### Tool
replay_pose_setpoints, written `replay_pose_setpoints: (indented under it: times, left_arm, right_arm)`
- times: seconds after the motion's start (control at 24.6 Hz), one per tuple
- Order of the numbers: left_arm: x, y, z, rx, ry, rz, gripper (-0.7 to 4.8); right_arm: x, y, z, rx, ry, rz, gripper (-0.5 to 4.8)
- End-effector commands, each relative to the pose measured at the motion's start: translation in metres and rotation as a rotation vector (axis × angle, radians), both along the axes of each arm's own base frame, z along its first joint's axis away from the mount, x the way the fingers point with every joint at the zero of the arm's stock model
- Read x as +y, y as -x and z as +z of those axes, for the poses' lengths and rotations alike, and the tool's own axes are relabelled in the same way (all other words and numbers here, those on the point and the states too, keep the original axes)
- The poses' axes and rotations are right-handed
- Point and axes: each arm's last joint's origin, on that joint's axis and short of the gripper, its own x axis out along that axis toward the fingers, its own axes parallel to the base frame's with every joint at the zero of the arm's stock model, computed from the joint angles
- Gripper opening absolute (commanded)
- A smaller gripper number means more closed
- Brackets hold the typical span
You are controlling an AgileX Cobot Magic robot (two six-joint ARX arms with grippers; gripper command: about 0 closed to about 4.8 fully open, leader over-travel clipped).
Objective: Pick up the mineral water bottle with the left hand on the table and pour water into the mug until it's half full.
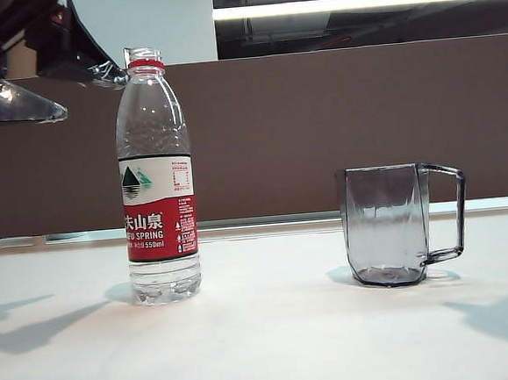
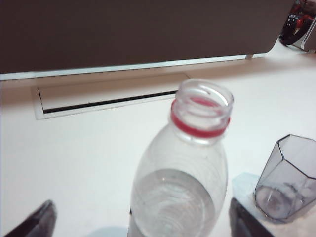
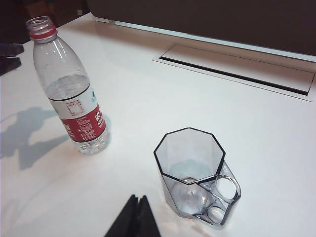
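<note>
The mineral water bottle (image 1: 156, 176) stands upright on the bench (image 1: 266, 347), uncapped mouth up, well left of the mug (image 1: 389, 225). Left end effector (image 2: 143, 222) spread wide, just short of it, untouched. Right end effector (image 3: 134, 217) pinched together, empty, near the mug.

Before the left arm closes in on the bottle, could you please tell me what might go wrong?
1. The mineral water bottle stands uncapped and tall; a nudge from either finger of the open left gripper could tip it and spill water over the table.
2. The mug is light and unheld; the right gripper, jaws together, hangs near it, so pouring contact may shift it.
</note>
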Motion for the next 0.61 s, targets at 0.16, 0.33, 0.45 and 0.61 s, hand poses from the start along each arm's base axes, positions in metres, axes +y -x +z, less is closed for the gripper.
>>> replay_pose_setpoints:
  times: [0.16, 0.33, 0.45, 0.61]
  left_arm:
    - [-0.015, -0.002, 0.000, -0.043, 0.018, -0.061, 4.79]
    - [-0.022, -0.007, -0.008, -0.023, 0.008, -0.082, 4.79]
    - [-0.025, -0.011, -0.011, -0.033, 0.013, -0.081, 4.79]
    - [-0.030, -0.019, -0.020, -0.015, 0.003, -0.081, 4.79]
  right_arm:
    - [0.000, 0.000, 0.004, -0.021, -0.013, 0.001, -0.09]
    - [0.000, 0.000, 0.004, -0.021, -0.014, 0.003, -0.09]
    - [0.000, 0.000, 0.004, -0.021, -0.014, 0.003, -0.09]
    - [0.000, 0.000, 0.004, -0.021, -0.014, 0.003, -0.09]
